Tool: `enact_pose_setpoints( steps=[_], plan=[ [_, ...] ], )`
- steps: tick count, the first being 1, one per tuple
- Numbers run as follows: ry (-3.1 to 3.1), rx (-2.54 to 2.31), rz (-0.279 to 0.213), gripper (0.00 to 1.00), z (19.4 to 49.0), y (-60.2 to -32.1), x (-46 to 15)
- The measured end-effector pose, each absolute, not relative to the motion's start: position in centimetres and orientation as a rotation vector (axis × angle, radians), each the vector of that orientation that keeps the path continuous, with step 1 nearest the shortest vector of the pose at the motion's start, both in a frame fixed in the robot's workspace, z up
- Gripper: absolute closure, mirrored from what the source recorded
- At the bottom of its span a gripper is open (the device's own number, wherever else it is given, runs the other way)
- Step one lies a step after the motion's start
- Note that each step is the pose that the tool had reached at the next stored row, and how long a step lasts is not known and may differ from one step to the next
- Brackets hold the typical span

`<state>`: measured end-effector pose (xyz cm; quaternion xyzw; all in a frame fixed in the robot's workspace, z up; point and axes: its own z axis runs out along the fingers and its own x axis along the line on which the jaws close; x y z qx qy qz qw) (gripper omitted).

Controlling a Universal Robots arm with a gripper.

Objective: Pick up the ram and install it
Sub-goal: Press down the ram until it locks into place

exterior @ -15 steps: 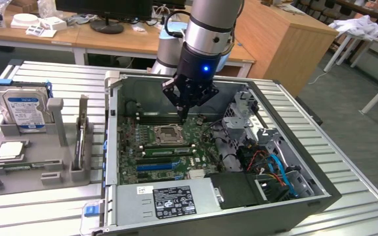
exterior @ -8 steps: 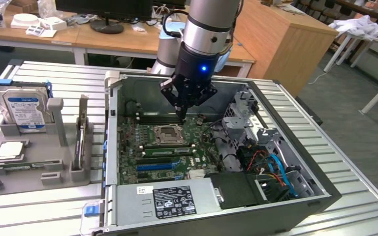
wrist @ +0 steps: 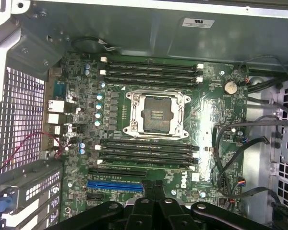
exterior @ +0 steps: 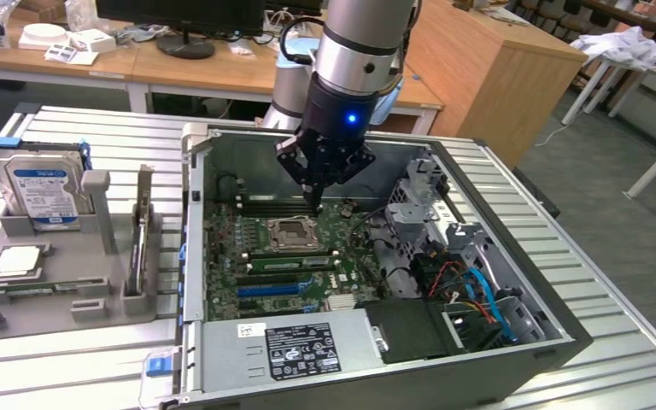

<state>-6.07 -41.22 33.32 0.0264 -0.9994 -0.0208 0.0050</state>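
Inside the open computer case [exterior: 207, 256], gripper [exterior: 317, 202] low over the motherboard [wrist: 209, 115], fingers pressed together, apparently pinching nothing, ram [exterior: 137, 248] seemingly the thin stick standing edgewise in the grey holder [exterior: 66, 295] beside the hard drive [exterior: 41, 192], well apart from the gripper.

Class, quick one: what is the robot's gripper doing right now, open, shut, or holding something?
Gripper: shut, fingers pressed together, nothing visible between them, low inside the open computer case over the motherboard.
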Motion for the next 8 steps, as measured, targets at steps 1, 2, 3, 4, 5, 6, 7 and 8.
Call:
enact_pose_setpoints(
  steps=[1,2,3,4,5,6,7,8],
  plan=[
    [-3.130,0.083,-0.065,0.89,33.37,-41.22,-6.07],
    [-3.130,0.083,-0.065,0.89,33.40,-41.22,-6.07],
    [-3.130,0.083,-0.065,0.89,33.42,-41.21,-6.07],
    [-3.130,0.083,-0.066,0.89,33.43,-41.21,-6.06],
    [-3.130,0.083,-0.065,0.89,33.45,-41.22,-6.07],
    [-3.130,0.083,-0.065,0.89,33.45,-41.21,-6.07],
    [-3.130,0.083,-0.065,0.89,33.45,-41.21,-6.07],
    [-3.130,0.083,-0.065,0.89,33.45,-41.21,-6.07]
  ],
)
